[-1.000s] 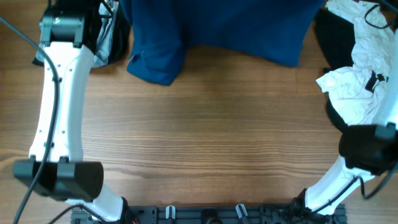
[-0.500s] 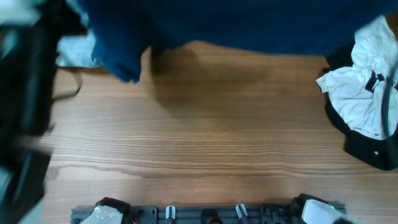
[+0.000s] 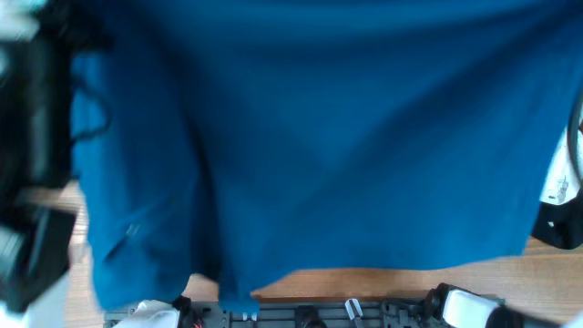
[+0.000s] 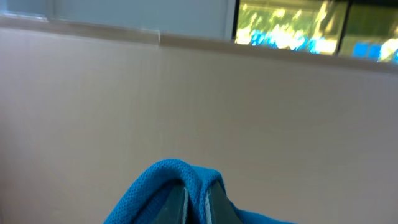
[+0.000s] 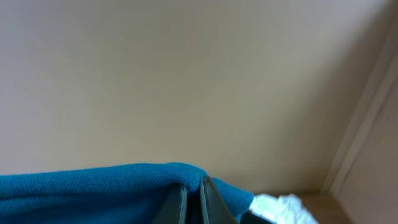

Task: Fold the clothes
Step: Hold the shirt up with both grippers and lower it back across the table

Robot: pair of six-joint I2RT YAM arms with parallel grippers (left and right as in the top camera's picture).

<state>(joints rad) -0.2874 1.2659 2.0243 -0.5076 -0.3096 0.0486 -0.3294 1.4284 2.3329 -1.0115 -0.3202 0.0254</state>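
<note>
Left gripper point(image 4: 196, 190) first, from its own wrist camera: the fingers are pressed together with a fold of the deep-blue shirt point(image 4: 163, 179) pinched between them, the knit cloth humped over the fingertips. Behind stands a plain beige wall point(image 4: 186, 93), with a bright window point(image 4: 311, 31) at the top right.

From the right wrist camera, the right gripper point(image 5: 193, 188) is likewise clamped tight on an edge of the shirt, which runs off to the left as a blue band. A bit of white garment point(image 5: 280, 204) shows low down beside it.

Overhead, the shirt spreads across almost the whole view, with both grippers out of frame, and hides most of the wooden table point(image 3: 392, 278), of which only a strip shows along the near edge. It looks lifted clear of the table, though blur makes that uncertain. At the right edge lie white and black garments point(image 3: 556, 187); a dark blurred arm point(image 3: 36, 155) stands at the left.
</note>
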